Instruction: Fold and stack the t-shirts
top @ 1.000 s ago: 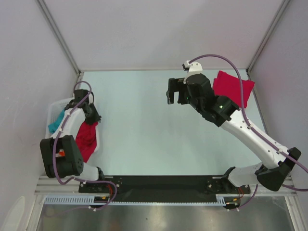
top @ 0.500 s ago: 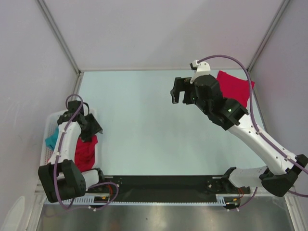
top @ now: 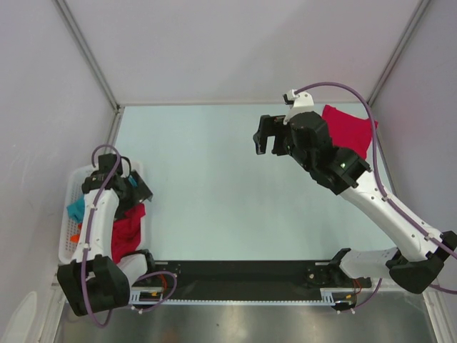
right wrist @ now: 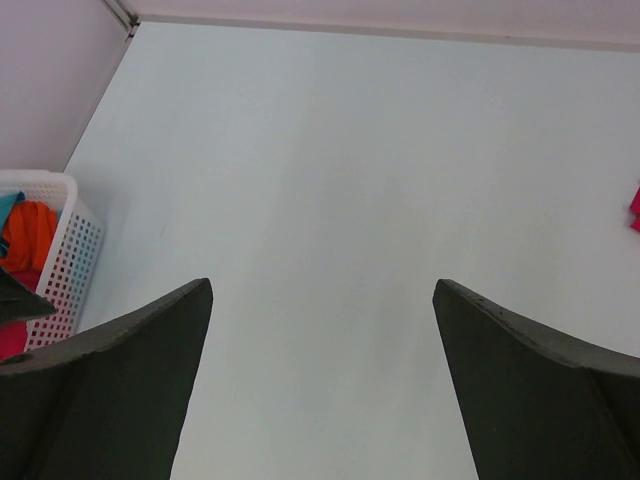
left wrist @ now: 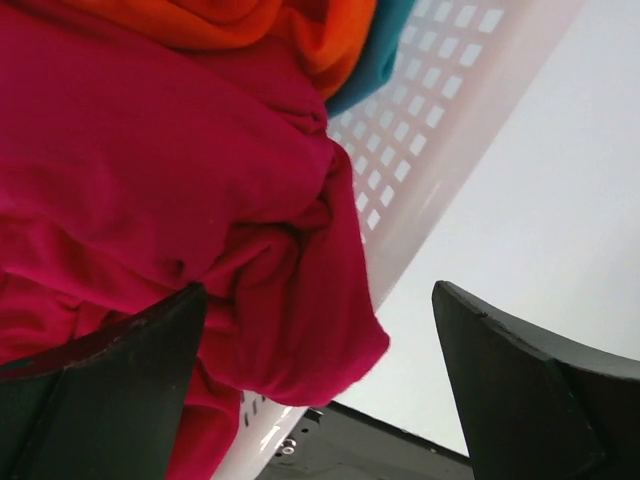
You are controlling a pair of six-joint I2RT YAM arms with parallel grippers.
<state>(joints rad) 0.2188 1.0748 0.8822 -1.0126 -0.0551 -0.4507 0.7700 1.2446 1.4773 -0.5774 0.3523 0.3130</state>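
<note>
A crumpled crimson t-shirt (top: 127, 227) lies in the white basket (top: 66, 214) at the left and hangs over its table-side wall. My left gripper (top: 137, 190) hovers just above it, open. In the left wrist view a fold of this t-shirt (left wrist: 250, 250) sits between the spread fingers (left wrist: 120, 380) of the left gripper (left wrist: 320, 290), and nothing pinches it. A folded crimson t-shirt (top: 351, 128) rests at the table's back right. My right gripper (top: 265, 141) hangs open over the bare table (right wrist: 330, 150) with nothing in it.
The basket (left wrist: 440, 120) also holds orange cloth (left wrist: 250, 25) and teal cloth (top: 76, 210). From the right wrist, the basket (right wrist: 62, 250) shows at far left. Grey walls and metal posts enclose the table; a black rail (top: 243, 275) runs along the near edge.
My left gripper has opened and let go of the crumpled t-shirt, which dropped into the basket. The left arm drew back toward the near left. The right arm shifted slightly right.
</note>
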